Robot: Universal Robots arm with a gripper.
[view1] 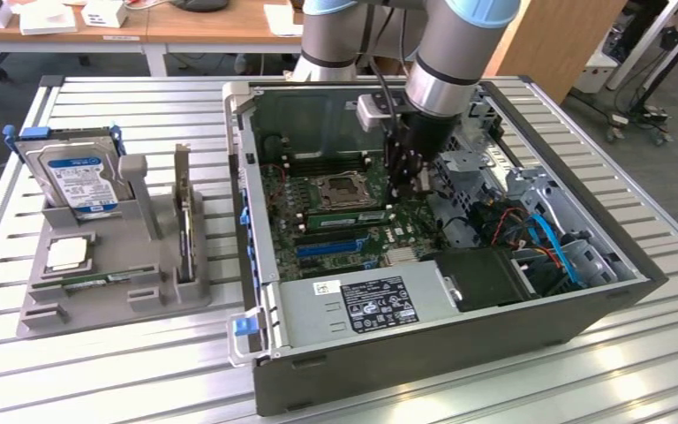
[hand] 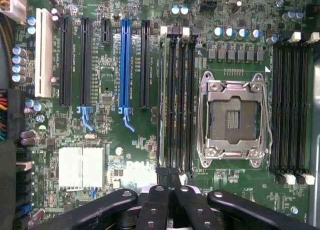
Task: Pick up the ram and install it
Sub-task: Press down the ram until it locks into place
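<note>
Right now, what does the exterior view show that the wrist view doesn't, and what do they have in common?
Exterior view alone: the grey holder on the slatted table, carrying the hard drive, an upright expansion card and a ram stick lying flat; also the computer case, its power supply and the arm.

Wrist view alone: the white heatsink and the blue slot up close.

Both: the motherboard, the empty CPU socket, the memory slots and the shut gripper over them.
</note>
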